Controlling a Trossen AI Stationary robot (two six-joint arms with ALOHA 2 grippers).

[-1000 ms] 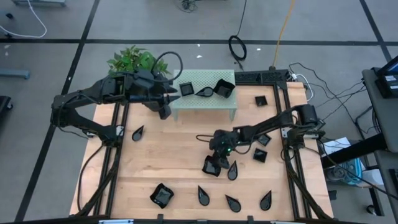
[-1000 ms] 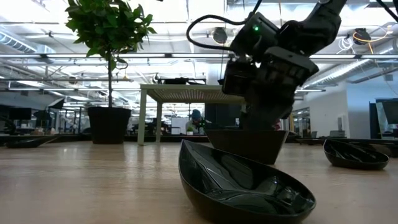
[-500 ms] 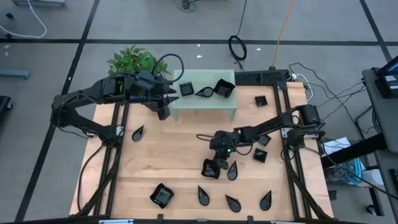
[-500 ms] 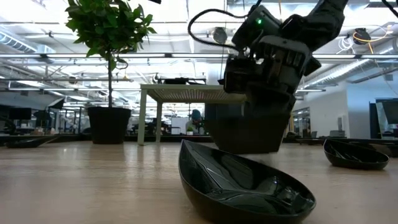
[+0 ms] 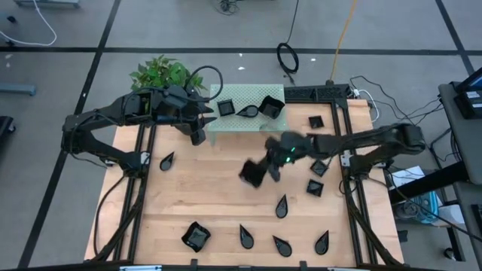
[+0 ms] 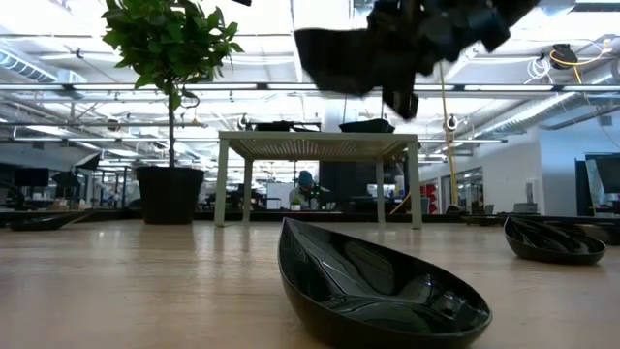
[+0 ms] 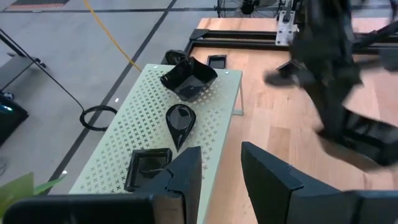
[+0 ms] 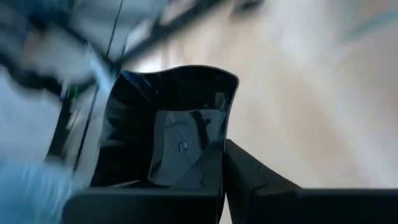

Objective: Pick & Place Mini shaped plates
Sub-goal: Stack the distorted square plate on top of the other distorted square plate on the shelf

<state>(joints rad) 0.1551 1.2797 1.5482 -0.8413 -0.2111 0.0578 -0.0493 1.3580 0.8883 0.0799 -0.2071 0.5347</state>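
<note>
My right gripper (image 5: 275,164) is shut on a wavy-edged square mini plate (image 5: 252,173), glossy black, held high above the middle of the table (image 6: 334,58). My left gripper (image 7: 221,174) stands open and empty at the left end of the pale green perforated stand (image 5: 248,124). On the stand rest a flat square plate (image 7: 149,168), a teardrop plate (image 7: 180,121) and a wavy plate (image 7: 188,78). Several more plates lie on the wood, among them a teardrop (image 5: 281,206) and a wavy one (image 5: 196,235). My right gripper pinches the wavy plate by one side wall near its rim (image 8: 216,152), one finger on the inner face and one on the outer. The plate is lifted clear of the table and tilted, its hollow turned sideways (image 6: 339,53).
A potted plant (image 5: 160,73) stands at the far left corner behind my left arm. Small square plates (image 5: 315,187) lie near the right rail and teardrops (image 5: 245,235) along the near edge. One teardrop (image 6: 378,281) lies close before the low camera.
My right gripper has taken the wavy plate off the table, risen high with it and swung toward the far edge and the stand. The plate, flat on the wood a second ago, now hangs tilted well above it.
</note>
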